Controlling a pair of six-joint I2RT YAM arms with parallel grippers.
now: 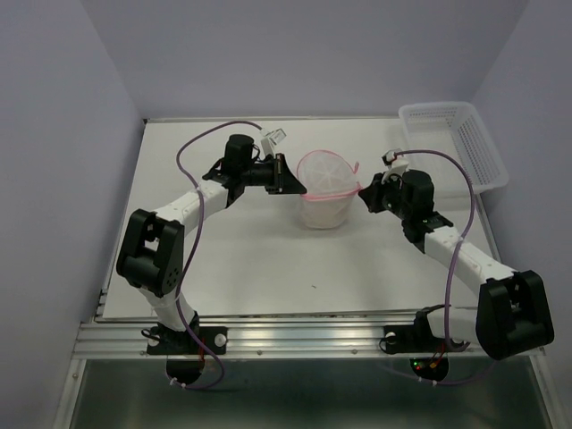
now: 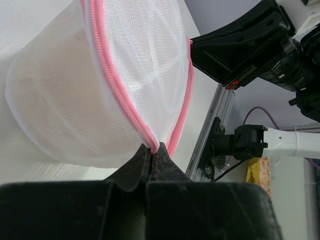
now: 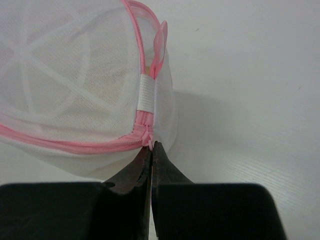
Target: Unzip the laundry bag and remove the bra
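L pincer [image 2: 150, 151] is clenched, tips pressed together on the pink zipper trim [image 2: 116, 86] at the edge of the small round white translucent mesh laundry bag [image 2: 70, 105]. From the tips the trim runs up and away in two pink lines over the mesh dome.

R pincer [image 3: 151, 146] is also clenched, nipping the pink zipper end on the opposite side of the bag, just below a short white webbing tab [image 3: 146, 95]. A pink loop [image 3: 159, 46] stands up above that tab. In the R wrist view the zip teeth look closed along the run to the left of the tips.

The small tan fabric bra [image 3: 102, 82] shows only as a faint beige tint thru the mesh, inside the bag; its shape can't be made out.

From the top view the bag [image 1: 323, 189] sits mid-way between both pincers [image 1: 288, 175] [image 1: 362, 193], upper rim held btwn them, lower part apparently resting on the white worktop [image 1: 268, 259]. A white rectangular plastic lattice basket [image 1: 458, 141] sits at the far R corner, well apart from the bag.
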